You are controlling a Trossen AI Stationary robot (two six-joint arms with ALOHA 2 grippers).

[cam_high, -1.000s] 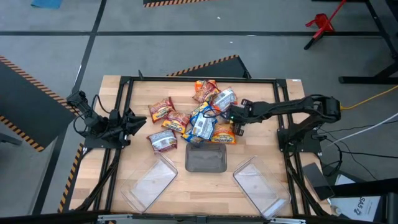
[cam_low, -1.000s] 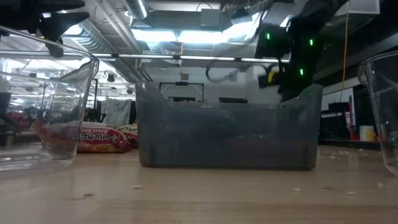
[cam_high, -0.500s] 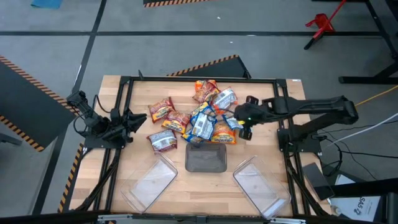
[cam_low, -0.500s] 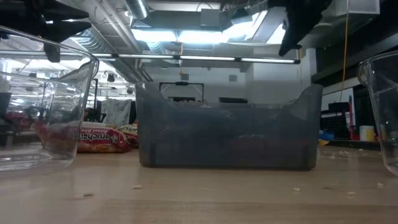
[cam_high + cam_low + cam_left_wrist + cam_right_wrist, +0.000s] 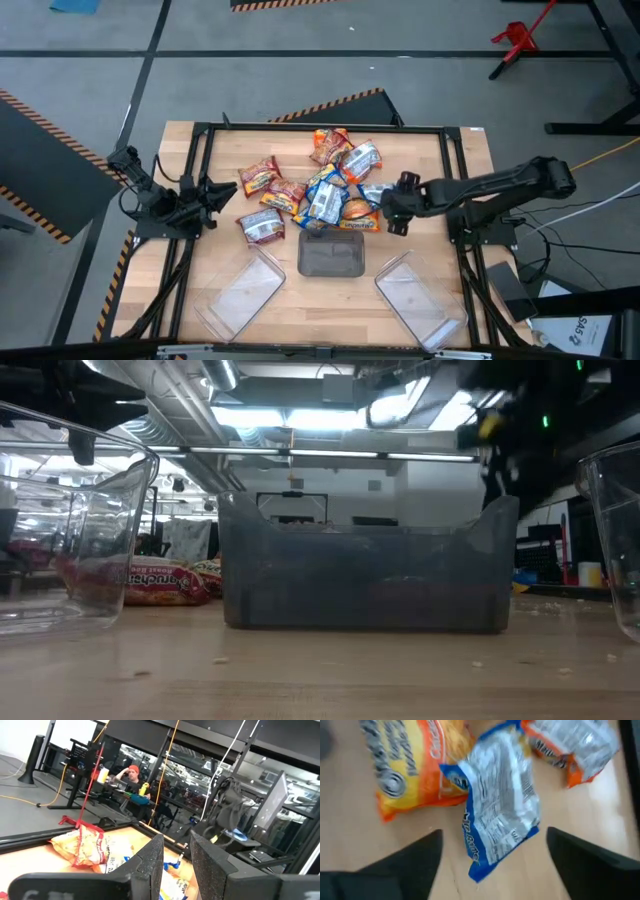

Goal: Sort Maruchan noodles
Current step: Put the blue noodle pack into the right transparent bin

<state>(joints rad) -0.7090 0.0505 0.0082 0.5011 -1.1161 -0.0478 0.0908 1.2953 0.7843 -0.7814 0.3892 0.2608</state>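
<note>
The Maruchan noodles were heaped in a loose pile on the middle of the wooden table, toward its far edge, with orange, dark red and blue-and-white packets overlapping one another. Three clear plastic trays were set in a row along the near edge: the left tray and the right tray were angled outward, and the darker middle tray was placed just in front of the pile. No packet was seen in any of the three — in the low view the middle tray was looked through and only a dark red packet lying on the table behind the left tray's wall was made out. The right gripper was held at the right side of the pile, its fingers spread wide apart over a blue-and-white packet that lay on the wood beside an orange packet; nothing was clamped between them. The left gripper was parked near the left edge of the table, pointed at the pile, its two fingers held slightly apart — nothing was gripped there either.
</note>
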